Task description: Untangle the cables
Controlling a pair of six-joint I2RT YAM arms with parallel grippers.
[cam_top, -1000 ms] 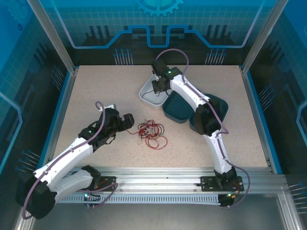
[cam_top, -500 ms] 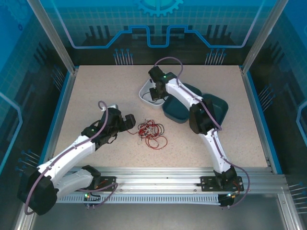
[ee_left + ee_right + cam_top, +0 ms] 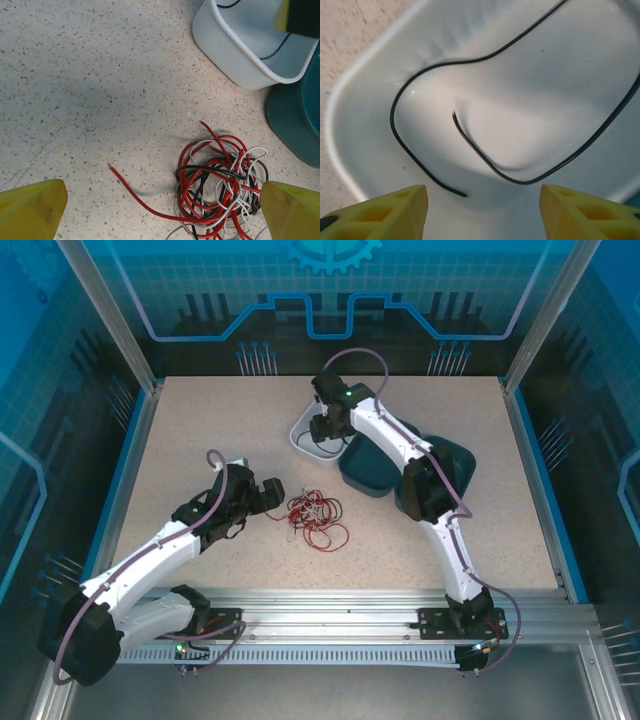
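Observation:
The tangle of red, black and white cables [image 3: 315, 518] lies on the speckled table; in the left wrist view the tangle [image 3: 220, 190] has one red end trailing off to the left. My left gripper [image 3: 276, 495] [image 3: 160, 212] hovers just left of it, open, with nothing between its yellow fingertips [image 3: 30, 210]. My right gripper [image 3: 325, 430] [image 3: 483, 215] hangs open over the white bin [image 3: 305, 435]. A loose black cable [image 3: 420, 160] lies curled on the floor of the white bin [image 3: 340, 125], clear of the fingers.
Two dark teal bins [image 3: 370, 472] [image 3: 452, 458] stand right of the white bin. In the left wrist view the white bin's wall [image 3: 235, 55] and a teal bin [image 3: 295, 125] lie beyond the tangle. Metal frame posts and blue walls ring the table.
My right gripper has gone from shut to open over the white bin, and the black cable now lies free inside it. The left arm has barely shifted.

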